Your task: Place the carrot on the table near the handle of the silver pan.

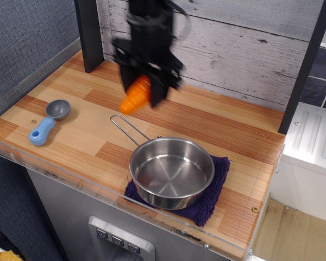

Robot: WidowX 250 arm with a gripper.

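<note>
The black robot jaws (pixel 143 87) are closed on the glossy bright-orange plastic toy carrot (pixel 135 96), holding it above the wooden plank counter (pixel 76 117) with its rounded tip angled down toward 7 o'clock. At 5 o'clock from it, the round shiny steel pan (pixel 172 172) sits empty on a dark purple cloth (pixel 213 196). The pan's thin wire loop handle (pixel 126 129) points toward 10 o'clock, ending near the carrot. A blue-handled grey scoop (pixel 49 121) lies well apart at 9 o'clock.

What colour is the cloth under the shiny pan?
Dark blue-purple cloth, seen in the only camera view, beneath the silver pan.
</note>
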